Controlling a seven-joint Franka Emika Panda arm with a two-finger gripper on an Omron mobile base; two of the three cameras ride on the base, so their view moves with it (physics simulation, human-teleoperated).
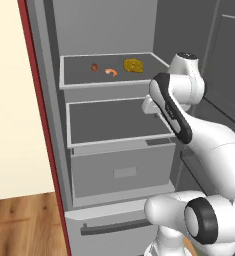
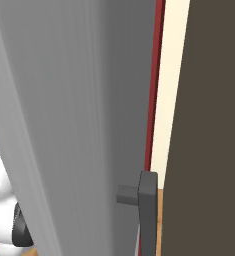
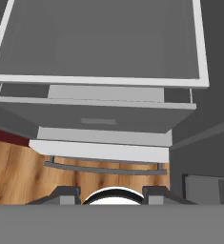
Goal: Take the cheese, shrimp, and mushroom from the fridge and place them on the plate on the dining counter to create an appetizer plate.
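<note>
Fingertips (image 3: 66, 193) of the hand (image 3: 111, 194) are seen at the bottom of the hand view, set apart with nothing between them, so the hand is open and empty. Beyond them, the fridge (image 1: 114, 165) is taken as the landmark: its handled bottom drawer (image 1: 111, 227) is found lowest, above the wooden floor (image 3: 18, 171), and a closed drawer (image 1: 121, 172) is seen over it. Above that drawer a bare grey shelf (image 1: 119, 122) with a pale rim is shown, in front of which the arm's wrist is held. On the fridge's upper shelf (image 1: 79, 75), farthest back, three foods are laid in a row: the mushroom (image 1: 94, 67) toward the left, the shrimp (image 1: 111, 72) just beside it, and the cheese (image 1: 133, 65) to the right, each apart from the others. The fridge door's handle (image 2: 141, 200) is seen in the right base view.
</note>
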